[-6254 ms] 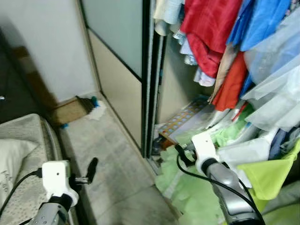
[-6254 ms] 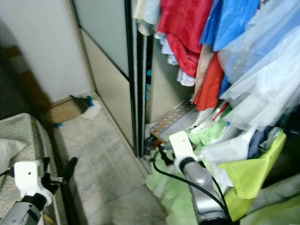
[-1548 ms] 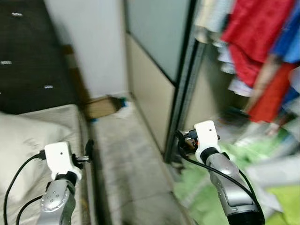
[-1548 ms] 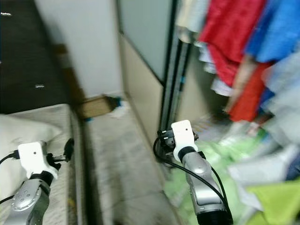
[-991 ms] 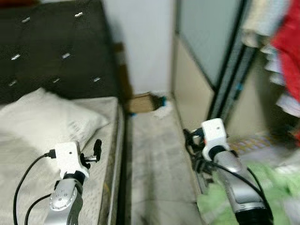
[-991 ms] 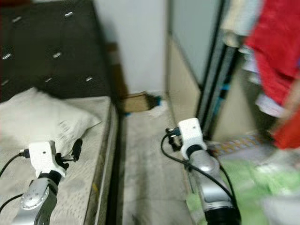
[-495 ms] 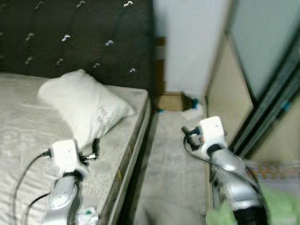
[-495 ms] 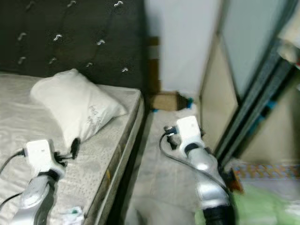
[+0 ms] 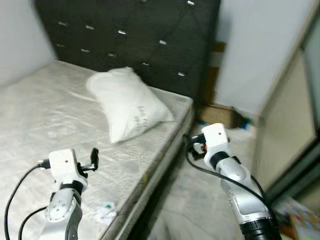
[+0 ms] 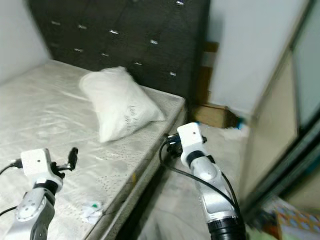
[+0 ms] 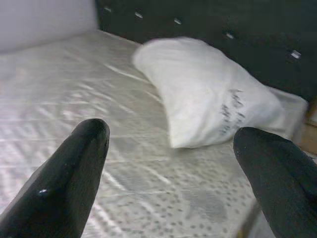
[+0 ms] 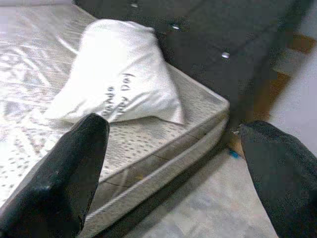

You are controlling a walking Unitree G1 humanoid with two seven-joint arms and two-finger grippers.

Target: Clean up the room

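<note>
Glossy quilted mattress, tufted matt headboard

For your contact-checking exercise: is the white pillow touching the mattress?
Touching. In the left wrist view the pillow lies flat on the mattress, its lower edge pressed against the fabric with no gap.

Dark writing ran across the white pillow lying on the mattress, center of frame; too blurred to read. Nothing else carried text.
</note>
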